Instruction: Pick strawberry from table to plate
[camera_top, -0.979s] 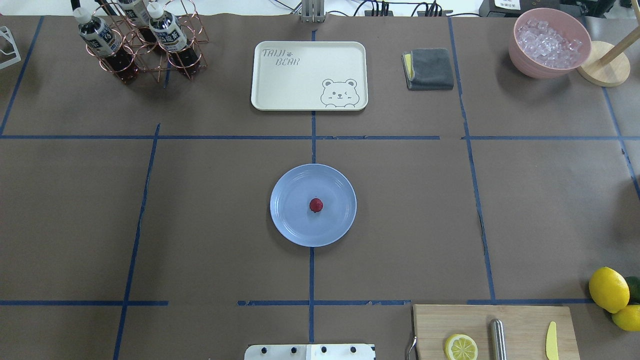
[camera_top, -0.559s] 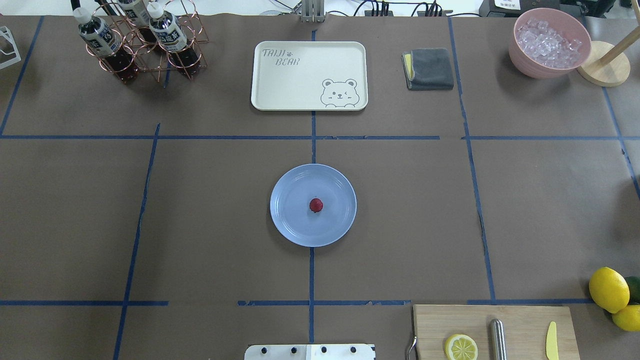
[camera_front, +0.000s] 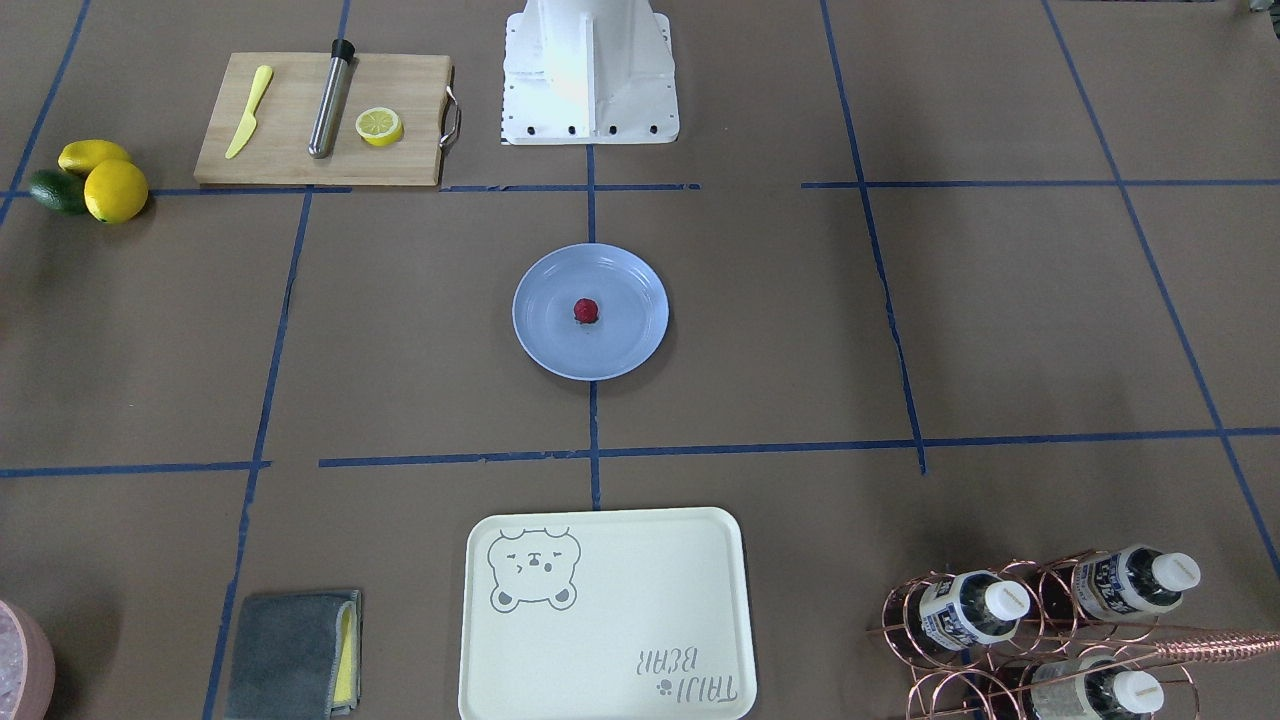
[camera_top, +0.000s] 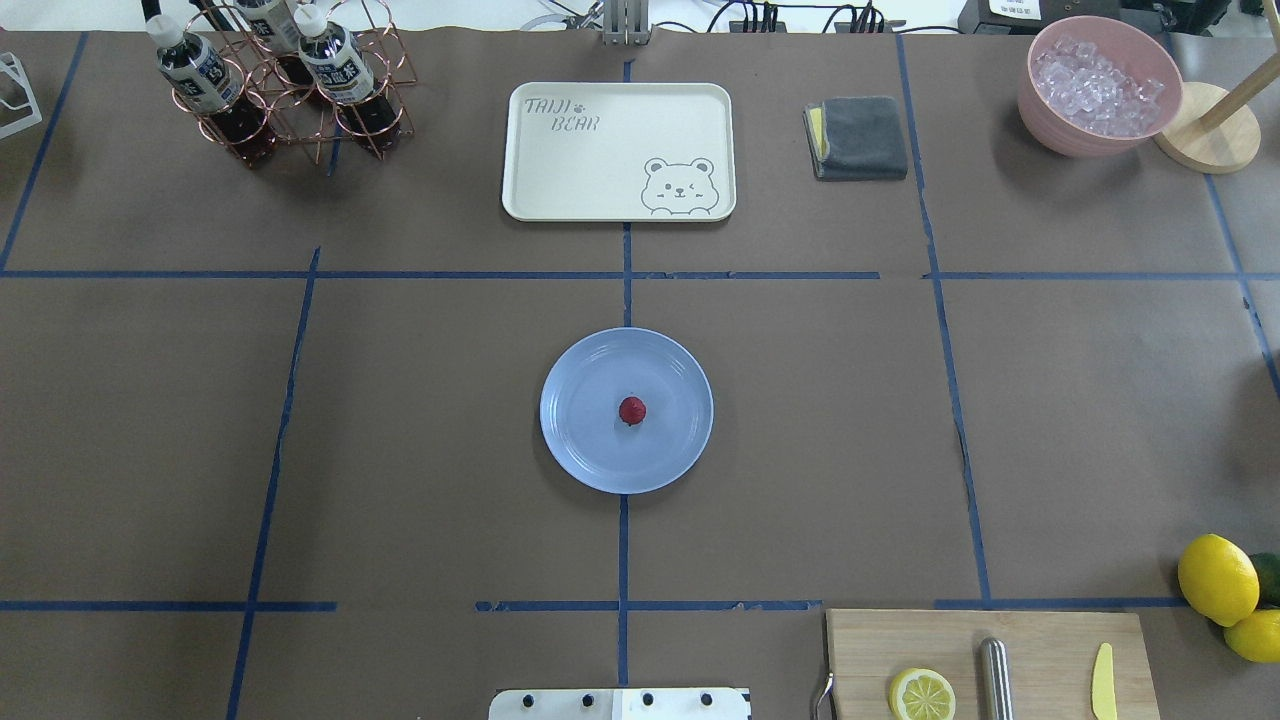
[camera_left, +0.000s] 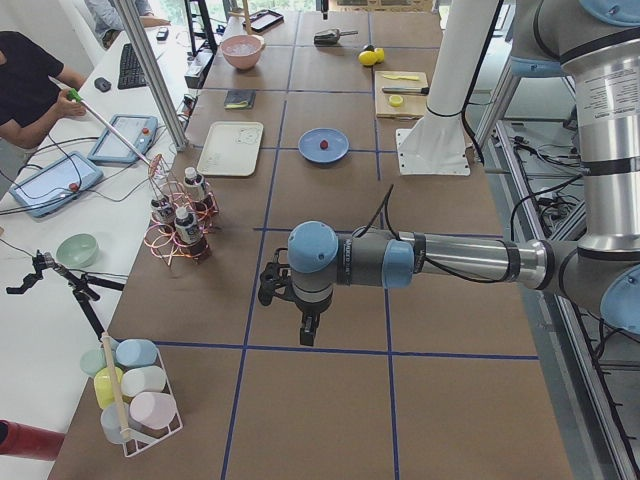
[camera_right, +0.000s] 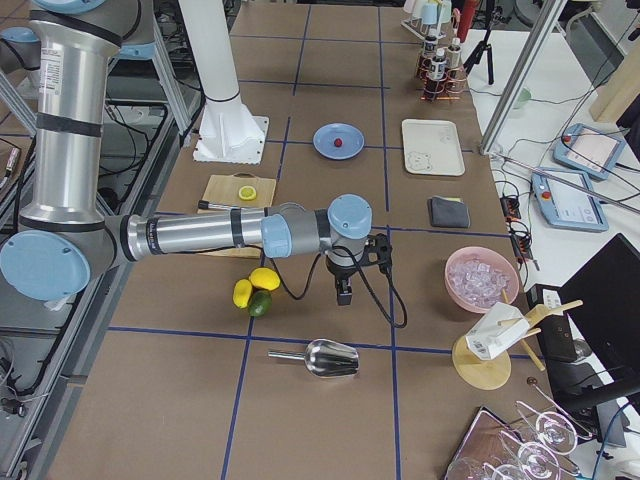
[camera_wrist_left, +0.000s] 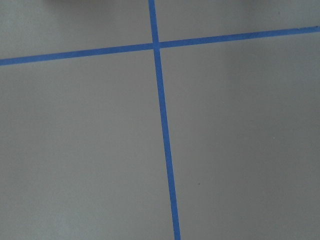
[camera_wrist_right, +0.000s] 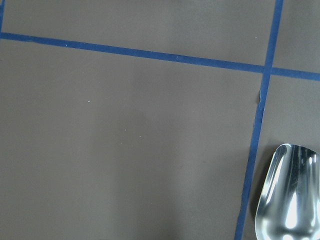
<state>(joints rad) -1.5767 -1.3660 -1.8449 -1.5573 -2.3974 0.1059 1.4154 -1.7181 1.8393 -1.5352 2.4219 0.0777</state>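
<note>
The small dark-red strawberry (camera_top: 631, 410) (camera_front: 586, 311) lies at the middle of the light-blue plate (camera_top: 585, 445) (camera_front: 545, 335), which sits at the centre of the brown table (camera_top: 420, 420). Neither gripper is near it. My left gripper (camera_left: 308, 330) hangs over bare table far toward the left end, seen only in the exterior left view. My right gripper (camera_right: 344, 293) hangs over the table past the lemons (camera_right: 255, 286), seen in the exterior right and left views. I cannot tell whether either one is open or shut. The wrist views hold only table and blue tape, and in the right one the metal scoop.
A cream bear tray (camera_top: 618, 150) lies beyond the plate. A cutting board (camera_top: 990, 665) with a lemon half, metal rod and yellow knife sits at the near right. Also here: bottle rack (camera_top: 290, 85), grey cloth (camera_top: 858, 138), ice bowl (camera_top: 1098, 85), metal scoop (camera_wrist_right: 290, 195).
</note>
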